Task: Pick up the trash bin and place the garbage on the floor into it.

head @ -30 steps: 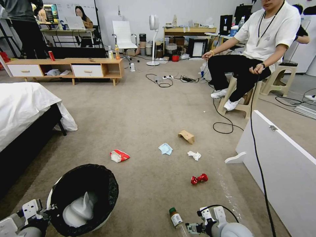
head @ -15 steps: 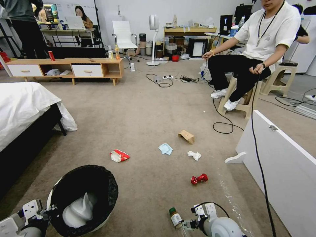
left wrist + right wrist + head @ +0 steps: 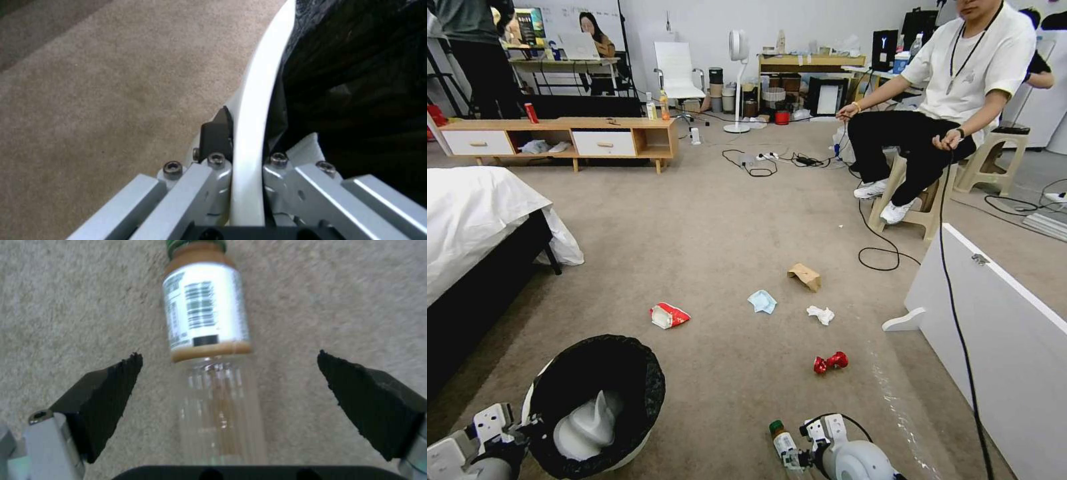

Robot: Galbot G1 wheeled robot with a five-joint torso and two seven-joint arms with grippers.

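1. Biggest thing first: the floor (image 3: 727,220) carries all the loose litter, spread out ahead of the robot from roughly 11 to 1 o'clock. Probably scattered like that so each piece gets its own grab.

2. The trash bin (image 3: 597,400) sits at about 8 o'clock, mouth tipped up and open, black bag folded over the rim. The left pincer (image 3: 247,166) is clamped on that rim, one finger outside and one inside against the bag. I'd guess it's held near so drops are short.

3. The right pincer (image 3: 227,386) is down at 5 o'clock, spread wide with a pad on either side of the bottle, not touching it yet. Looks lined up to close across the narrow width.

4. The bottle (image 3: 783,441) lies flat on the carpet at 5 o'clock, long axis running away from the robot, leaning slightly left, green cap at the far end.

5. Smaller stuff farther out: brown paper bag (image 3: 804,276), snack packet (image 3: 669,315), mask (image 3: 762,301), crushed can (image 3: 830,362), tissue (image 3: 820,314).
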